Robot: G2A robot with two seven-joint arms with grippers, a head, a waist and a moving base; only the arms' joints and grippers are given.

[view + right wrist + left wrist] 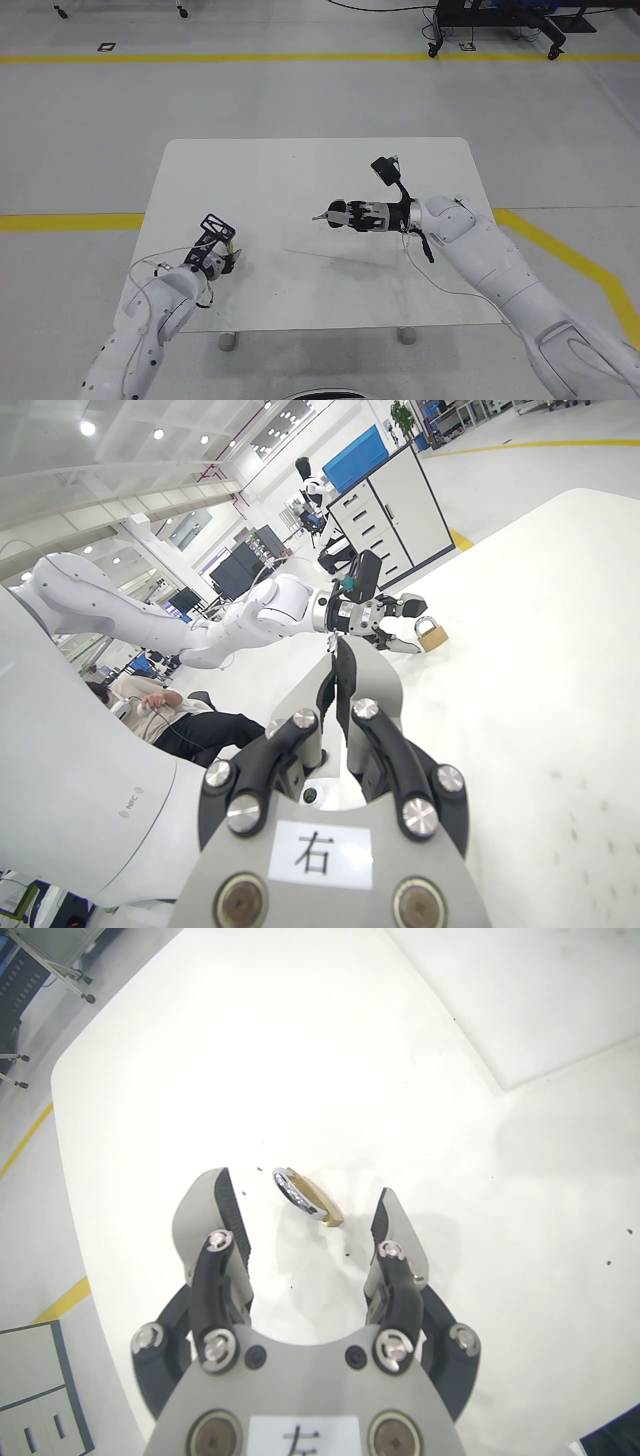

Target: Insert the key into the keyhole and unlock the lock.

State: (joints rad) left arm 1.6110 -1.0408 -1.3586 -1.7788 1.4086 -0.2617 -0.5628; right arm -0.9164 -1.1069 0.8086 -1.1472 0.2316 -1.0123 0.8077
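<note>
A brass padlock (306, 1196) with a silver shackle rests on the white table (300, 170), near its front left corner. My left gripper (304, 1188) is open and low over the table, one finger on each side of the padlock, with a gap to both. From the right wrist view the padlock (431, 635) sits just past the left gripper (406, 625). My right gripper (335, 214) hovers above the middle of the table, shut on a small silver key (320, 216) whose tip points toward the left arm. The key (331, 644) shows edge-on at the shut fingertips.
The table's left edge (65, 1138) and front edge (330, 325) run close to the left arm. Bare tabletop lies between the two grippers. A grey drawer cabinet (395, 515) stands on the floor beyond the table.
</note>
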